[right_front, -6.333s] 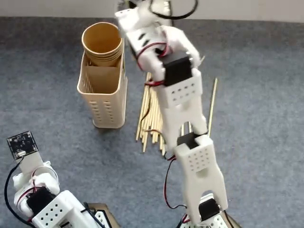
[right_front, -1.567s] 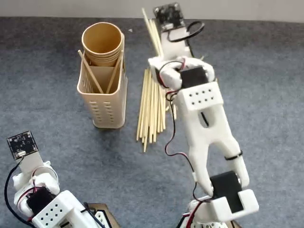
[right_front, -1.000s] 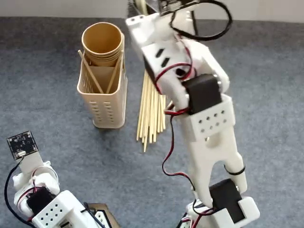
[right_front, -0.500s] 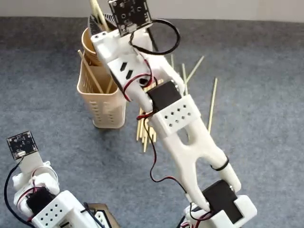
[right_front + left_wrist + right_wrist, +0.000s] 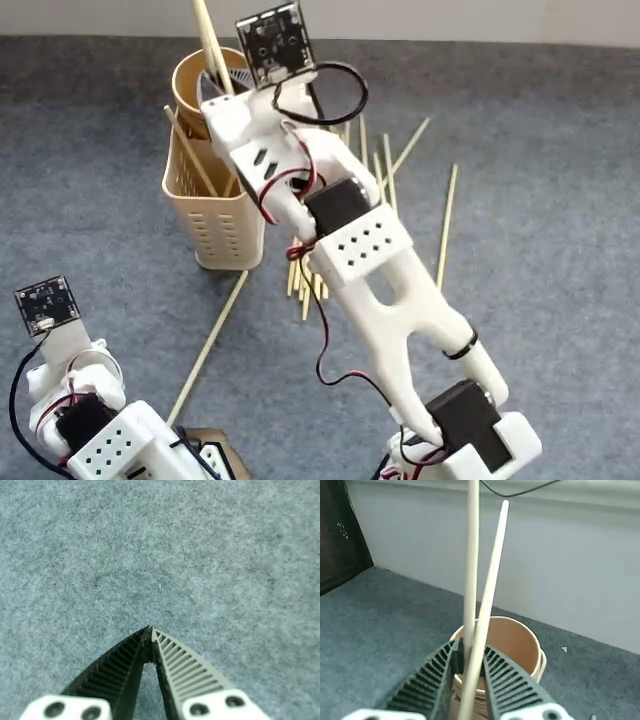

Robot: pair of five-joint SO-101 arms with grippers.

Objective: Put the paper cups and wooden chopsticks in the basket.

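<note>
2 chopsticks (image 5: 471, 555) clamped in right pincer (image 5: 471, 652), just above paper cups (image 5: 515, 640), left pincer (image 5: 150, 630) closed

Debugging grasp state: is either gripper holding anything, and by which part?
The right gripper is shut on two wooden chopsticks, pinched partway along their shafts over the paper cups, with the long ends sticking out beyond it. The left gripper is shut on nothing.

Two pale wooden chopsticks (image 5: 471, 555) stand nearly upright, pinched in the right tool (image 5: 470, 655). Just beyond its tips, stacked tan paper cups (image 5: 515, 637) sit upright in one end of the cream perforated basket (image 5: 215, 215). A leaning chopstick (image 5: 188, 150) rests inside the basket. Loose chopsticks (image 5: 310, 285) lie on the counter (image 5: 560, 150) behind the tool, and a single chopstick (image 5: 210, 345) lies by the basket's foot.
</note>
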